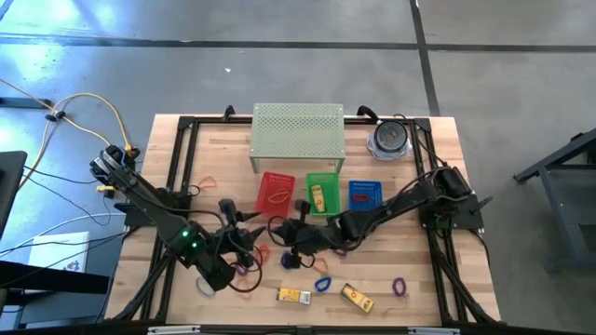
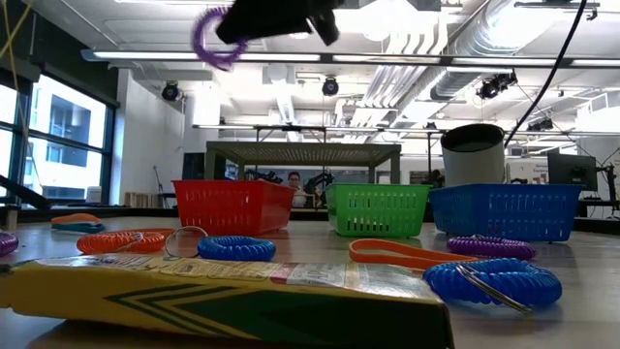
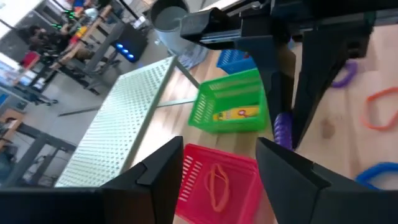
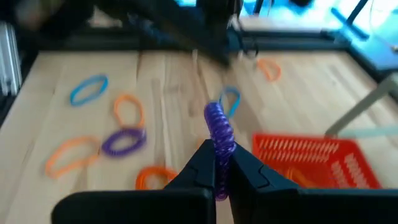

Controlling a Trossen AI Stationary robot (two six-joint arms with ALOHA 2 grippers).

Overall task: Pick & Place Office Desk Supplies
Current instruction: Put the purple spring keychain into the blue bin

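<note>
Your right gripper (image 4: 217, 177) is pinched shut on a purple coiled rubber-band loop (image 4: 217, 134), which stands up between its fingertips, lifted clear of the wooden table (image 1: 428, 279). The likely step now is carrying that loop to a basket. Keep the grip firm and hold the height until you are over the rim, because the coil is springy and only a short stretch of it is clamped. The red plastic basket (image 4: 314, 158) lies just ahead of and below this gripper; the green plastic basket (image 1: 322, 194) and blue plastic basket (image 1: 365, 194) sit beyond it. Which basket purple belongs in, the pictures do not settle, so choose before you descend.

Your left gripper (image 3: 217, 165) hangs close beside the right one, fingers parted with nothing between them, looking down on the red basket, where a thin orange loop (image 3: 216, 182) already lies. Give it room as you pass; the two arms nearly cross.

Hard to read: from above, the dark arms cover the held loop and both sets of fingertips. In the level view a yellow rectangular cardboard box (image 2: 223, 291) fills the foreground and hides much of the table behind it. The blue basket's contents can be made out from above: a red loop.
</note>
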